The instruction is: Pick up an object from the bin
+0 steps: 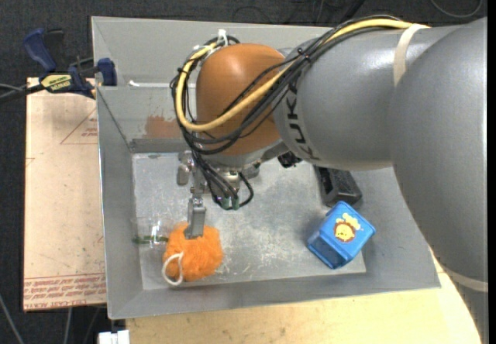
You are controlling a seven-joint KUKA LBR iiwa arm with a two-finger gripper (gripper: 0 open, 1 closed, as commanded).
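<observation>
gripper (pixel 198 231) down at the bin's (pixel 116 180) lower-left corner, i see its tip touching the top of the fluffy orange ball (pixel 195 256); spread or closed, i can't tell. blue box (pixel 341 235) well right.

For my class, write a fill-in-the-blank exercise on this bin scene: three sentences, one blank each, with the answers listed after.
1. The fluffy ball with a white cord loop, just below the gripper, is coloured ___.
2. The small blue box bears a cartoon face coloured ___.
3. In the grey metal bin, the small blue box lies toward the view's ___ side.

Missing words: orange; yellow; right.
</observation>
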